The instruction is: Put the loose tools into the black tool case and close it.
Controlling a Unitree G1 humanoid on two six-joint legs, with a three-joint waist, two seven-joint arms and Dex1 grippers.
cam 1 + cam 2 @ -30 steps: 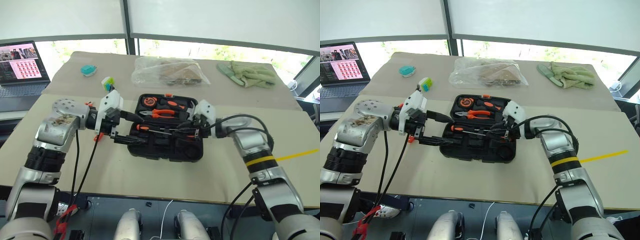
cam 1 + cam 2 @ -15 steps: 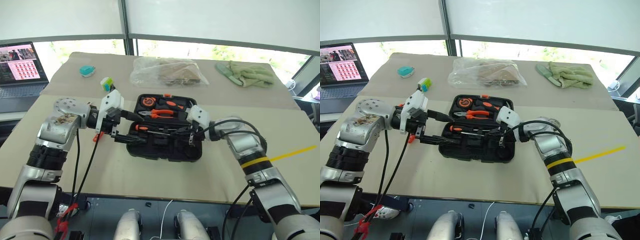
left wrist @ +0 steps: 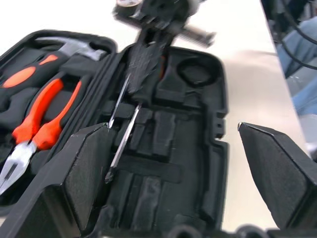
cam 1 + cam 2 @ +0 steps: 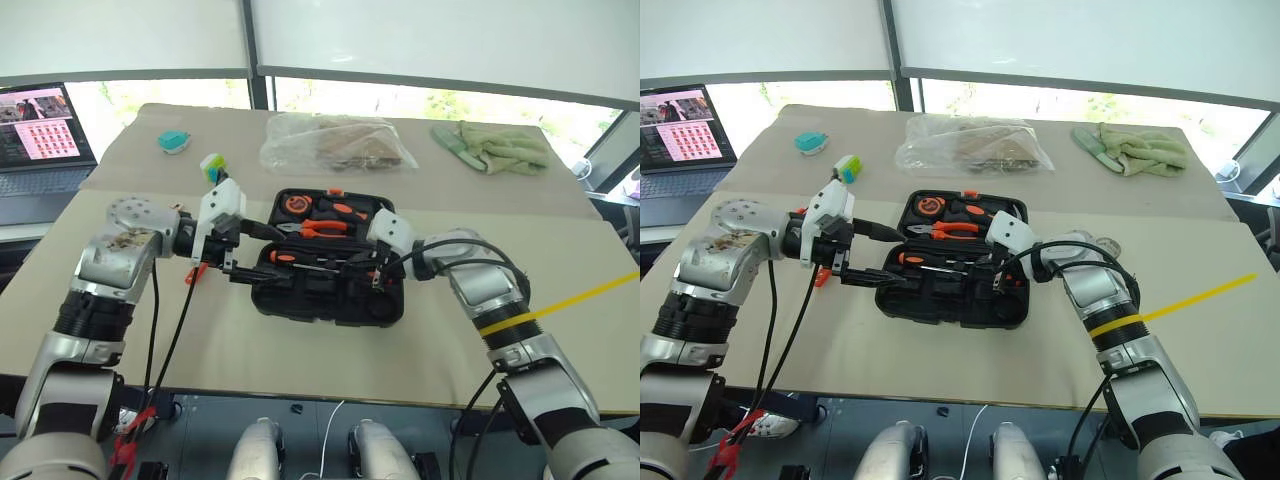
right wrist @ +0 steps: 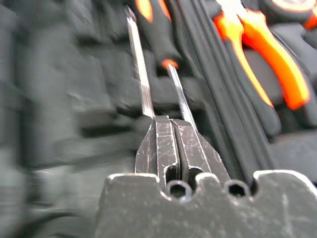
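The case [image 4: 330,255] lies open mid-surface [image 4: 300,350], with screwdrivers [image 4: 312,259] already in its near half, so I judge loading far along and the lid yet to close. My right pincer [image 4: 377,277] is pinched shut, empty as far as I can tell, over the case's 3 o'clock end; my left pincer [image 4: 262,258] gapes wide and empty at 9 o'clock.

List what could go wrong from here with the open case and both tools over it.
1. The right tool is shut and empty above the black tool case; so slim a pinch may let it twist or slip and miss its slot.
2. The left tool hangs open at the case's near-left edge; a nudge could shift the case.
3. A screwdriver lying proud could block the lid with the pliers from closing.
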